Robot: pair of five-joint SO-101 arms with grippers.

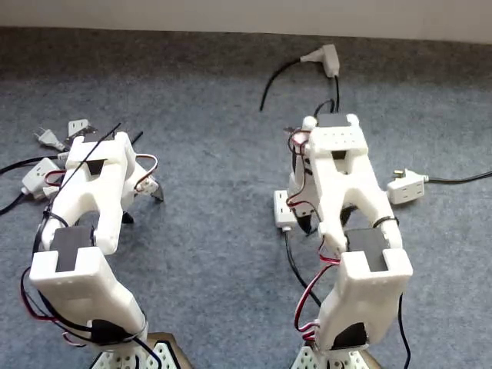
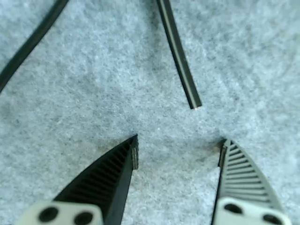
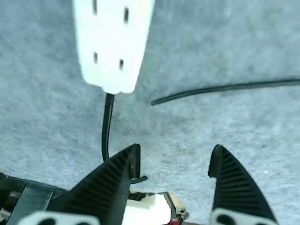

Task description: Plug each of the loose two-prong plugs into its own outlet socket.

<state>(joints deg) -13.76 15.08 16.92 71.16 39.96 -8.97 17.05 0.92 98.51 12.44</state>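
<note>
One white two-prong plug (image 1: 327,58) lies at the far side of the grey surface (image 1: 215,154). Another plug (image 1: 50,138) sits far left beside the left arm, and a white outlet strip (image 3: 112,47) lies flat just ahead of the right claw (image 3: 173,154), which is partly open and holds nothing. Both arms fold forward with wrists tipped down at the surface, the left claw (image 2: 178,145) wide open and empty near a black cable end (image 2: 193,103).
</note>
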